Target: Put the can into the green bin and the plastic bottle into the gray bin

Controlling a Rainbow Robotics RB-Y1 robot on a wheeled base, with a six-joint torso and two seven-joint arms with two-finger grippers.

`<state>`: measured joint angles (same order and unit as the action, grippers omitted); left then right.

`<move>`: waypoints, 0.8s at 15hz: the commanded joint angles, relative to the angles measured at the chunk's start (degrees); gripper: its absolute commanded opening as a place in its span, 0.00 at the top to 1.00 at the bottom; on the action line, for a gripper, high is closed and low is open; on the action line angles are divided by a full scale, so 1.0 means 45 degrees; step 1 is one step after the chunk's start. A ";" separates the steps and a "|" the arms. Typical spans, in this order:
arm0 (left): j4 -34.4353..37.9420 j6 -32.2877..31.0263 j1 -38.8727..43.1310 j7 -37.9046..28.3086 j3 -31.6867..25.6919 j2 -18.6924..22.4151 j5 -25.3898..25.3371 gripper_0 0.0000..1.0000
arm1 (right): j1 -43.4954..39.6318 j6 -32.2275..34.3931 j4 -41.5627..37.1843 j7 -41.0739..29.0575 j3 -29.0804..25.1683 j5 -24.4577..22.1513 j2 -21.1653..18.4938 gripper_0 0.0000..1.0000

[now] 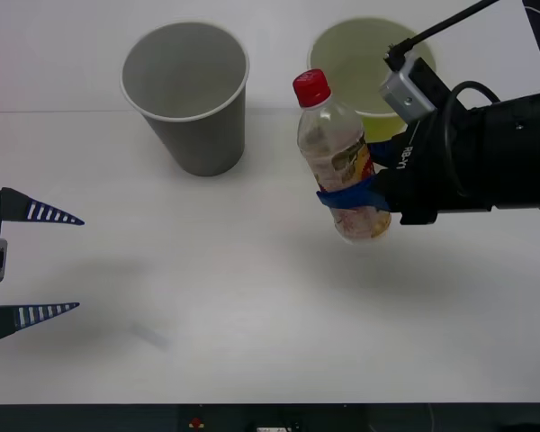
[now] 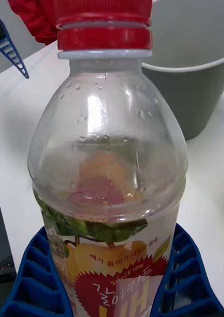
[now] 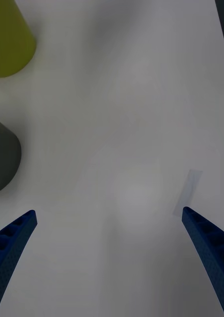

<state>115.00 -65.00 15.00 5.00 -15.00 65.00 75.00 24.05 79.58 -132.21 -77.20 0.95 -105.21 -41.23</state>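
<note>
My right gripper (image 1: 349, 200) is shut on the plastic bottle (image 1: 336, 148), a clear one with a red cap and a fruit label, which it holds upright over the table. The bottle stands just in front of the green bin (image 1: 342, 54) and to the right of the gray bin (image 1: 185, 94). Up close, blue fingers (image 2: 30, 277) clasp the labelled lower half of the bottle (image 2: 107, 163), with the gray bin (image 2: 196, 94) behind it. My left gripper (image 1: 58, 263) waits open at the table's left edge. The can is out of view.
Both bins stand upright at the back of the white table (image 1: 234, 297). A small strip of tape (image 3: 189, 190) lies on the table under the left gripper (image 3: 108, 213). The green bin (image 3: 10, 44) and gray bin (image 3: 3, 153) stand farther off.
</note>
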 commanded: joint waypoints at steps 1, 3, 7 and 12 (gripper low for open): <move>0.0000 0.0000 0.0000 0.0000 0.0000 0.0000 0.0000 0.00 | 0.1804 0.0089 0.1215 0.0008 0.0393 0.0255 0.0198 1.00; 0.0000 0.0000 0.0000 0.0000 0.0000 0.0000 0.0000 0.00 | 0.3288 0.0089 0.2368 0.0008 0.0862 0.0352 0.0374 1.00; 0.0000 0.0000 0.0000 0.0000 0.0000 0.0000 0.0000 0.00 | 0.6101 0.0089 0.4887 0.0008 0.2171 0.0255 0.0706 1.00; 0.0000 0.0000 0.0000 0.0000 0.0000 0.0000 0.0000 0.00 | 0.9265 0.0109 0.8637 0.0008 0.3128 -0.0312 0.2113 1.00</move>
<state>115.00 -65.00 15.00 5.00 -15.00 65.00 75.00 63.31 80.01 -96.46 -77.17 14.42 -105.93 -33.09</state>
